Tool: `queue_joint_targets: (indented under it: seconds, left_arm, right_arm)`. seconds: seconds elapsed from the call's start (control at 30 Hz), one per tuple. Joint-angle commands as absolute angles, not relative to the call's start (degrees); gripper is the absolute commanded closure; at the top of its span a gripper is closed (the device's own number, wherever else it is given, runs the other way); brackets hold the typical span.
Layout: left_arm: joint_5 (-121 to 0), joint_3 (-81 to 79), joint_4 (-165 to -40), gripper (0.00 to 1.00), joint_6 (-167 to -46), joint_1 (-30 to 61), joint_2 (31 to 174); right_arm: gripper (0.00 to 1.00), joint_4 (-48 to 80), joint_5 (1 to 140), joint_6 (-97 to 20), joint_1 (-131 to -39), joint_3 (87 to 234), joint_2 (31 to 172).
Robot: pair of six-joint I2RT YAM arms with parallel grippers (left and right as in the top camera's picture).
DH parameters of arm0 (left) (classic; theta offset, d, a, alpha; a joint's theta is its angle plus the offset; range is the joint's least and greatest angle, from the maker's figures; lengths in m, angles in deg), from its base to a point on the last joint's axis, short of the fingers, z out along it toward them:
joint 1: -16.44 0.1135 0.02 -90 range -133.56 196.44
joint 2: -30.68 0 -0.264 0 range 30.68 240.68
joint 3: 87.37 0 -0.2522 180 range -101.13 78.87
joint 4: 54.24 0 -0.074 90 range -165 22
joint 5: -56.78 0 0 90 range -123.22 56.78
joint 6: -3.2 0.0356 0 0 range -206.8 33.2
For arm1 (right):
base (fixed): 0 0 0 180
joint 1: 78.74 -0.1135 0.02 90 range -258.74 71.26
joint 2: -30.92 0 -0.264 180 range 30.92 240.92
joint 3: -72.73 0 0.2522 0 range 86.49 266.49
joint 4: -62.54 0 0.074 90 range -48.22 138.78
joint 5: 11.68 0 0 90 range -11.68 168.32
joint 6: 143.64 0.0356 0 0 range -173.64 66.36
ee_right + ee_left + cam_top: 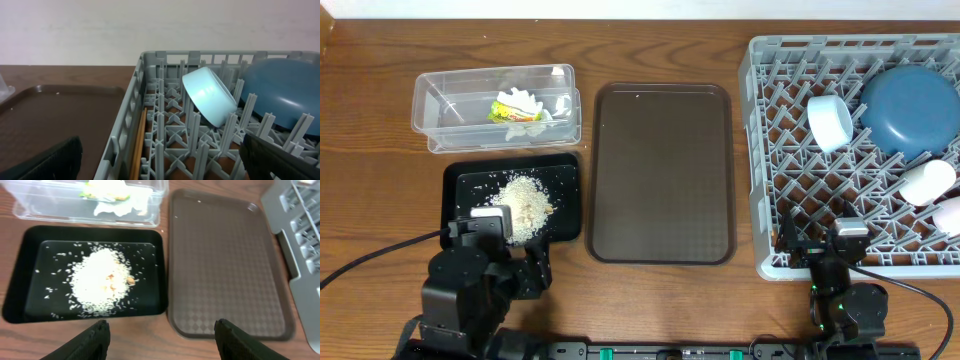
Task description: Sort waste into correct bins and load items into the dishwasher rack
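Observation:
The clear tub [435, 100] at the back left holds the yellow-green wrapper [508, 112] and white tissue [535, 105]. The black tray [460, 190] holds the rice scraps [525, 203], also in the left wrist view [97, 280]. The grey rack [765, 150] on the right holds the dark blue dish [912, 108], the small bowl [829, 122], two white cups [927, 183] and the chopsticks [137, 145] along its left wall. My left gripper [160, 340] is open and empty over the front part of the black tray. My right gripper [160, 160] is open and empty at the rack's near left corner.
The brown serving tray [660, 170] lies bare between the black tray and the rack. Cables run off from both wrist cameras. A white wall stands behind the table.

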State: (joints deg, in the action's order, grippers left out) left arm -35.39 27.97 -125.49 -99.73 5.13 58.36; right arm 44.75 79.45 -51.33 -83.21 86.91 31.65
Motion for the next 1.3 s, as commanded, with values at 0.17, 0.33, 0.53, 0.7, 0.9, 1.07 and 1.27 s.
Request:
queue_joint_targets:
  seconds: [0.17, 0.33, 0.53, 0.7, 0.9, 1.07, 1.27]
  left_arm:
    - [-33.6, 40.0, -119.2, 0.3, -96.9, 9.8, 47.0]
    - [-33.6, 52.4, -106.5, 0.3, -96.9, 11.7, 38.6]
    - [-33.6, 66.0, -88.3, 0.3, -96.9, 11.9, 31.5]
    - [-33.6, 74.5, -72.3, 0.3, -95.6, 11.9, 30.8]
    - [-34.1, 78.6, -63.8, 0.3, -89.5, 11.9, 30.8]
    - [-36.6, 78.6, -71.4, 0.3, -90.1, 11.9, 30.8]
    - [-37.1, 78.6, -71.8, 0.3, -90.0, 11.9, 30.9]
  right_arm:
    - [0.01, 44.5, 79.4, -52.2, -84.6, 86.8, 31.2]
    - [0.01, 44.5, 79.4, -52.2, -84.6, 86.8, 31.2]
    - [0.01, 44.5, 79.4, -52.2, -84.6, 86.8, 31.2]
    - [0.01, 44.5, 79.4, -52.2, -84.6, 86.8, 31.2]
    - [0.01, 44.5, 79.4, -52.2, -84.6, 86.8, 31.2]
    - [0.01, 44.5, 79.4, -52.2, -84.6, 86.8, 31.2]
    - [0.01, 44.5, 79.4, -52.2, -84.6, 86.8, 31.2]
